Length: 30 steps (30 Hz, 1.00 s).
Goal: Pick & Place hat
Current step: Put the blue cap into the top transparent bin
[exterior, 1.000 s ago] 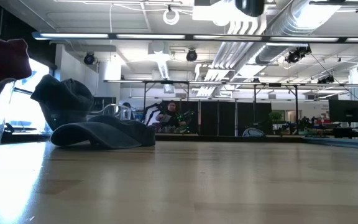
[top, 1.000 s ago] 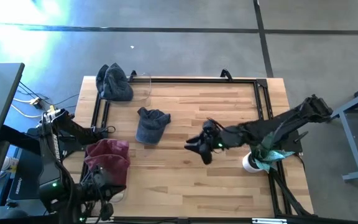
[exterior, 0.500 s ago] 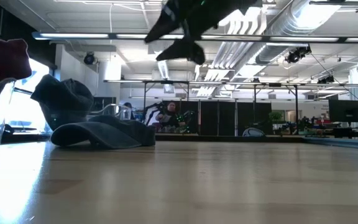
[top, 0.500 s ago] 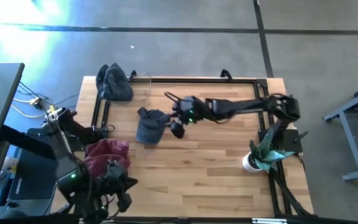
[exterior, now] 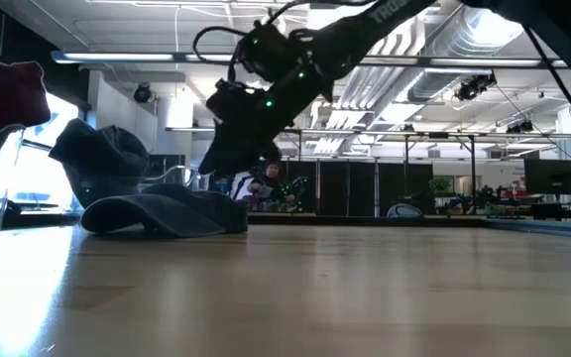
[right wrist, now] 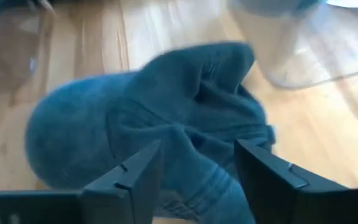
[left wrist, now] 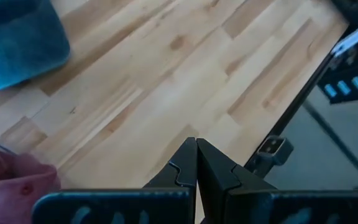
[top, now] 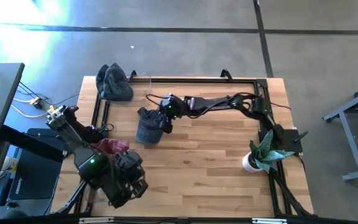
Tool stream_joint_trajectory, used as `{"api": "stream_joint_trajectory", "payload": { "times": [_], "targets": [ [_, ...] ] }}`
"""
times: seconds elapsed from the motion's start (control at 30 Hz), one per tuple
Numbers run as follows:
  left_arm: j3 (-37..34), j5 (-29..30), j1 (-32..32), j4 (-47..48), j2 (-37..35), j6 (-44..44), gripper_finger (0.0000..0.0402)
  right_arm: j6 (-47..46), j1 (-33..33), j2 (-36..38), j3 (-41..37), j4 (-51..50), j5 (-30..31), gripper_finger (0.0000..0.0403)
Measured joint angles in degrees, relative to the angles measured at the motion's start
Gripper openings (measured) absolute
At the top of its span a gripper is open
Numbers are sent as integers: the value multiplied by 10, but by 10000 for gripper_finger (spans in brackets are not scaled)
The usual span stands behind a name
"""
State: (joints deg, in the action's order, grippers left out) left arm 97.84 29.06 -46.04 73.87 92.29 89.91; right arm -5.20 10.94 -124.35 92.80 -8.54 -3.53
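Note:
A blue-grey cap [top: 148,126] lies on the wooden table, left of its middle; it also shows in the low view [exterior: 167,213] and the right wrist view [right wrist: 148,118]. My right gripper [top: 165,119] is open just above the cap's right part, one finger on either side of the crumpled crown [right wrist: 197,180], and in the low view [exterior: 224,159] it hangs a little above the cap. My left gripper [left wrist: 196,168] is shut and empty near the table's front left [top: 132,182], beside a dark red hat [top: 109,147].
A second blue-grey hat [top: 114,82] rests by a clear container [top: 140,84] at the far left corner. A small plant in a white pot [top: 260,157] stands at the right edge. A black frame [top: 197,79] runs along the table's far and side edges.
My right gripper has swung from the table's middle right toward the left and far edge, over the blue-grey cap, and come down close above it, staying open. My left arm has moved toward the right over the red hat. The cap has not moved.

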Motion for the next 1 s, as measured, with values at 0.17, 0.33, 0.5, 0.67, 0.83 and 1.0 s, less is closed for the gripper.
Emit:
{"api": "stream_joint_trajectory", "payload": {
  "times": [0.17, 0.33, 0.5, 0.67, 0.83, 1.0],
  "targets": [
    [0, -32, 15, -4, -1, -10, 0, 26, -1, -47, 15, -8, -21, 131],
    [1, -29, 14, -2, -17, 5, 0, 34, -3, -57, 13, -40, -55, 50],
    [1, -3, 10, 22, -41, 4, 0, 58, -30, -35, 11, -150, -61, 15],
    [1, 10, 10, 59, -55, 4, 0, 81, -74, 1, 11, -283, -77, 5],
    [1, 13, 10, 84, -57, 4, 0, 60, -110, 29, 10, -337, -97, 32],
    [1, -14, 10, 90, -57, -11, 0, -20, -111, 92, 10, -333, -74, 88]
  ]
}}
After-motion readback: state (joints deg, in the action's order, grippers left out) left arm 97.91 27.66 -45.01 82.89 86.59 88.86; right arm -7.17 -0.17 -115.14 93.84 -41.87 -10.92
